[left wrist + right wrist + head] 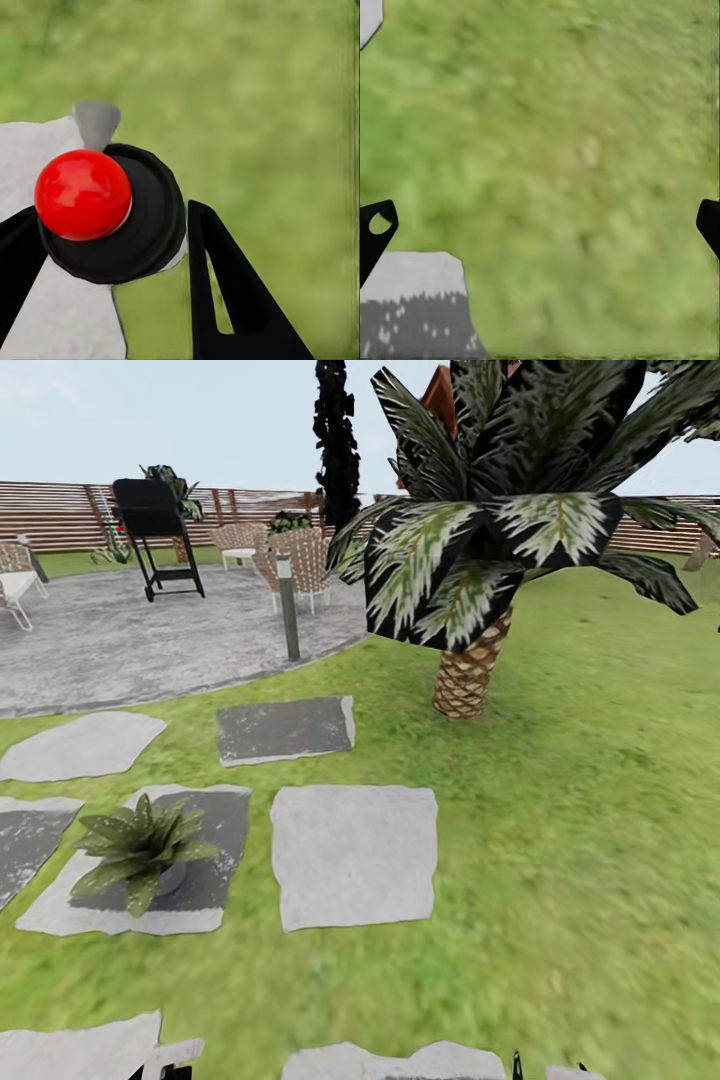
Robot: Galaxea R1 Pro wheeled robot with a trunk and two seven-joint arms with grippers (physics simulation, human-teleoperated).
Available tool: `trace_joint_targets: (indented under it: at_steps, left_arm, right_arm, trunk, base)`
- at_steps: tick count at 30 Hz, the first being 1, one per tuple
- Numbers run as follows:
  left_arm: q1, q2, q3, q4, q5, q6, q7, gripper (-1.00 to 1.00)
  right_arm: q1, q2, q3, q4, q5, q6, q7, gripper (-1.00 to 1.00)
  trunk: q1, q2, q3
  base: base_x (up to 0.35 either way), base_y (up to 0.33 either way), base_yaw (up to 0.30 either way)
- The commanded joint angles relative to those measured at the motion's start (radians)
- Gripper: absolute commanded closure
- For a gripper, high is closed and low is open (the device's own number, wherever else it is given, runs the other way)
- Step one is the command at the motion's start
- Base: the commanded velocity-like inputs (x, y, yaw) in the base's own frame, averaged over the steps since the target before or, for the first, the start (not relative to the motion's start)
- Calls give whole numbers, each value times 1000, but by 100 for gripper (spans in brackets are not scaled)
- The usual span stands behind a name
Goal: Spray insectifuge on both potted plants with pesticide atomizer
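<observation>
Right up close in the left wrist view: the pesticide atomizer [112,217], seen from its top, with a shiny red ball on a round black cap and a small grey spout poking out. Squeezed between the two black fingers [232,300] of the left gripper [112,210], one on each side, touching the black cap. Under it, a pale stepping stone [45,150] with its edge just beside the bottle, then soft green lawn [262,112] all the way out.

Next, the right wrist view. Right gripper [540,225] spread wide, holding nothing, only its two black fingertips [373,225] peeking in at the far sides. Lots of bare grass [562,150] between them. Corner of a grey stone [412,307] close to one fingertip.

Last, the head view. Whitish bit of the spray bottle [165,1053] at the very bottom edge, on the left. Ahead and to the left, one potted plant [140,845], low and leafy, sitting on a flat stone slab [215,830]. Bare square stone [355,855] just beside it, more slabs around. Short palm [470,670] standing farther off on the right, its big leaves hanging over the grass. Wide open grass [590,830] on the right side, nothing on it. Round grey patio [120,645] behind the slabs, with a thin post [289,610] at its edge, a black grill [155,530] and woven chairs [300,565]. Brown slatted fence [50,515] closing off the back
</observation>
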State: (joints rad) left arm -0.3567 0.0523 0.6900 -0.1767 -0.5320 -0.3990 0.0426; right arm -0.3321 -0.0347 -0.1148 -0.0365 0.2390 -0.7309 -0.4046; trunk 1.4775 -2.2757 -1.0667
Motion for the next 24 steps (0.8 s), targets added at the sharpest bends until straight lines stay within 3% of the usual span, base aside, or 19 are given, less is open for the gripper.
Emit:
trace_joint_targets:
  at_steps: [1, 24]
  left_arm:
    - [-1, 0, 5, 2, -11, -4, 5, 100]
    - [-1, 1, 6, 2, -8, -5, 6, 100]
  right_arm:
    - [-1, 1, -8, 1, 9, -2, -4, -100]
    - [-1, 2, -8, 3, 7, -2, -3, -100]
  trunk:
    - [0, 0, 0]
    - [0, 0, 12]
  base:
    - [0, 0, -300]
    - [0, 0, -297]
